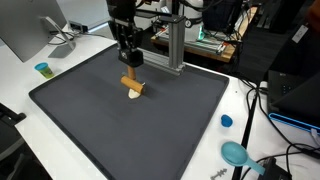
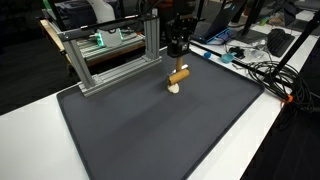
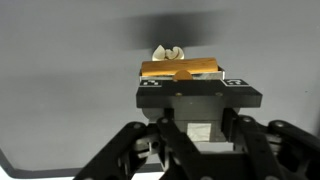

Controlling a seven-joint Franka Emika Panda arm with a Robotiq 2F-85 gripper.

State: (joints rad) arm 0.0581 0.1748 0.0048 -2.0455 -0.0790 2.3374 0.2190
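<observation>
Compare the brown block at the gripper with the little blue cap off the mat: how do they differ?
The brown block is long and straight-edged; the blue cap is round. The brown block is clamped in the shut gripper over the dark mat; the blue cap lies free on the white table beside the mat. Both are small.
</observation>
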